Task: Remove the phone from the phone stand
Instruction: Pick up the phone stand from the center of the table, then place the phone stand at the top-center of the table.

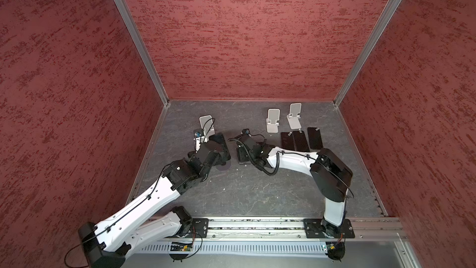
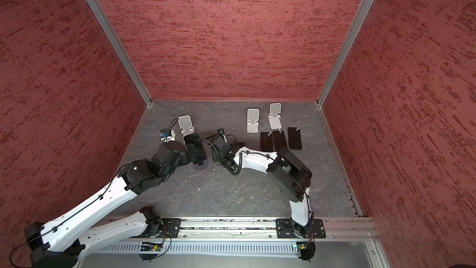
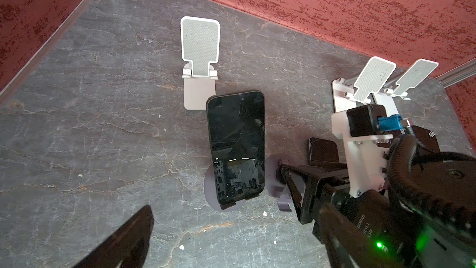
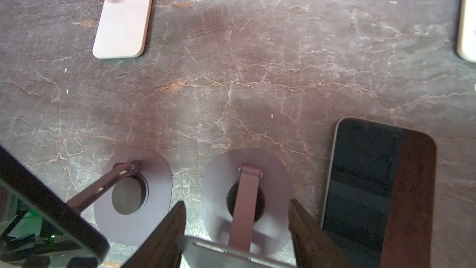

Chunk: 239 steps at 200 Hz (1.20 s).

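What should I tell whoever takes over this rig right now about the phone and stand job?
Left gripper: open, hovering at the phone, not gripping.
Right gripper: closed on the top of the neighbouring purple stand.
Phone: on its purple stand, left of centre.
Done: three phones lie flat by two empty white stands.
To do: lift this phone off.

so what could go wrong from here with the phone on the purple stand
The phone only leans on the purple stand behind two small lips, and nothing pins that stand, so a pull by the open left gripper might drag or tip it. The right gripper is shut at the neighbouring stand close beside it, so the grippers could collide as the phone comes away.
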Tool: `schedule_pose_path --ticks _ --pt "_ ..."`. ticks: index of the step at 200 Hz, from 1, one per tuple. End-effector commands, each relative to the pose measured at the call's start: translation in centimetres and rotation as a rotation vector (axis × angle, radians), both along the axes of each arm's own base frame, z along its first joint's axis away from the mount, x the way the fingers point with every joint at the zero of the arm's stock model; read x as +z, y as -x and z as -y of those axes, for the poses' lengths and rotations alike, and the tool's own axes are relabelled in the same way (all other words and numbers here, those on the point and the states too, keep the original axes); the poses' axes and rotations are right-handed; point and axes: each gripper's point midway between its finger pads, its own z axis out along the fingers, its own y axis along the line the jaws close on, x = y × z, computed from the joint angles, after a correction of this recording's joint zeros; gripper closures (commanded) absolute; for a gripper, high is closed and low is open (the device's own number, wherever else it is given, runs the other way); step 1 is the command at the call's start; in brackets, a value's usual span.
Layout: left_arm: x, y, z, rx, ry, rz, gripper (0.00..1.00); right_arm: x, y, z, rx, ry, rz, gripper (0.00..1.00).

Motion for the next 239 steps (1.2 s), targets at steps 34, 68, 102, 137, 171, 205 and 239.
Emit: schedule_pose_path --ticks 34,68,102,137,171,205,239 --pt "0.1 -0.2 0.0 0.01 0.016 -0.005 0.0 1.1 -0.6 -0.5 -0.004 0.005 0.047 0.44" --pt "0.3 -0.2 0.0 0.01 0.014 -0.008 0.0 2.0 -1.0 -1.2 0.029 0.002 0.074 0.44" --pt "0.3 -0.3 0.2 0.01 0.019 -0.008 0.0 3.4 -1.6 -2.1 0.067 -0.003 0.117 0.45" --pt "0.5 -0.3 0.2 0.009 0.024 -0.003 0.0 4.4 -2.7 -2.6 0.09 0.013 0.151 0.45" --pt "1.0 -0.3 0.2 0.0 0.036 0.016 0.0 5.6 -4.4 -2.4 0.103 0.011 0.176 0.45" --pt "1.2 -0.2 0.3 -0.005 0.047 0.026 0.0 6.7 -6.6 -1.6 0.099 0.014 0.197 0.45" --pt "1.5 -0.3 0.5 -0.018 0.044 0.027 0.0 7.1 -9.2 -0.1 0.079 0.033 0.219 0.45"
